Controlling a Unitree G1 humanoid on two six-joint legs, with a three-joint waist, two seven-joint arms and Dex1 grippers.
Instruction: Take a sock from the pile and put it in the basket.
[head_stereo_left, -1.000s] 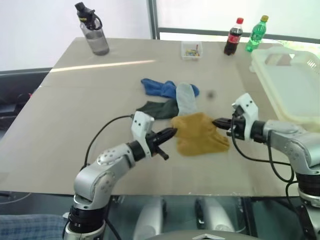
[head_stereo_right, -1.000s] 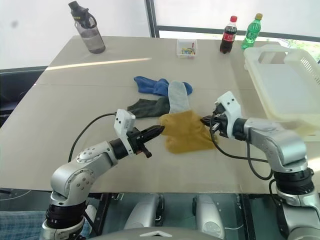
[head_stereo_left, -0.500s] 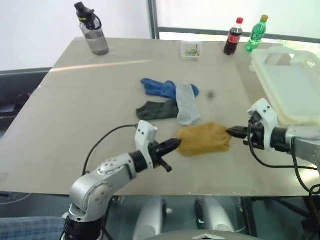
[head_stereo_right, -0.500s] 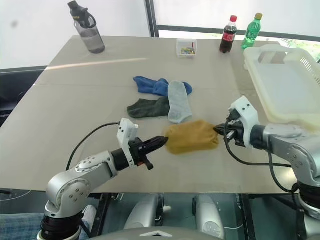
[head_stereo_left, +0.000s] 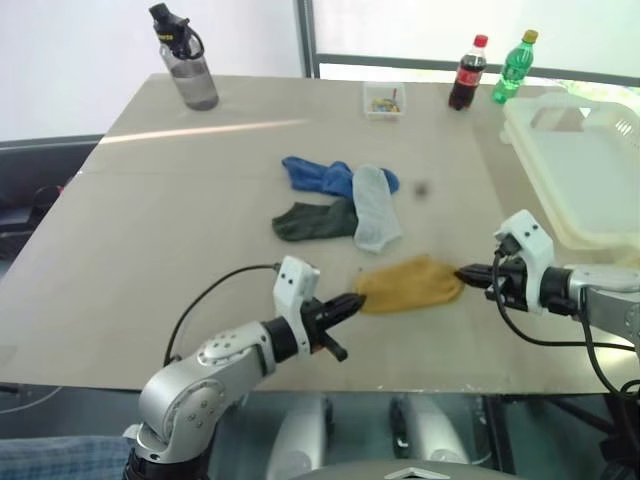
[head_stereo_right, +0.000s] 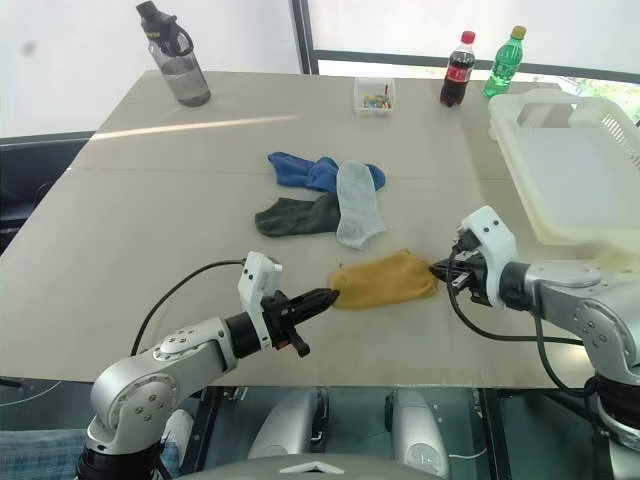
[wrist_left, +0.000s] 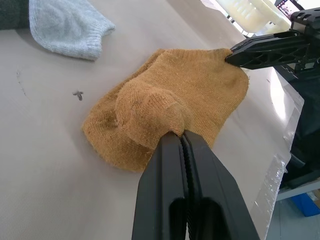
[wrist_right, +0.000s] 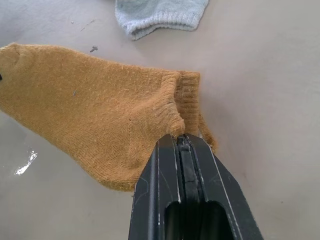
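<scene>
At the near edge of the beige worktop (head_stereo_left: 150, 250), the left end effector (head_stereo_left: 352, 301) was clamped on one end of the mustard-yellow knitted fabric sock (head_stereo_left: 410, 285), and the right end effector (head_stereo_left: 466, 272) was clamped on the opposite, cuffed end. Both pairs of black fingers were pressed narrow onto the fabric. The sock was stretched between them; whether it touched the surface of the worktop could not be determined.

Compared with one second before, the sock had been drawn toward the robot and was now apart from the pile (head_stereo_left: 340, 200) of blue, light grey and dark green socks, which had stayed where it was. Extraction from the pile therefore appeared complete.

The large white translucent slotted plastic basket (head_stereo_left: 575, 170) stood to the right, well apart from the sock, so the transfer remained outstanding. The next step likely required releasing the sock.
</scene>
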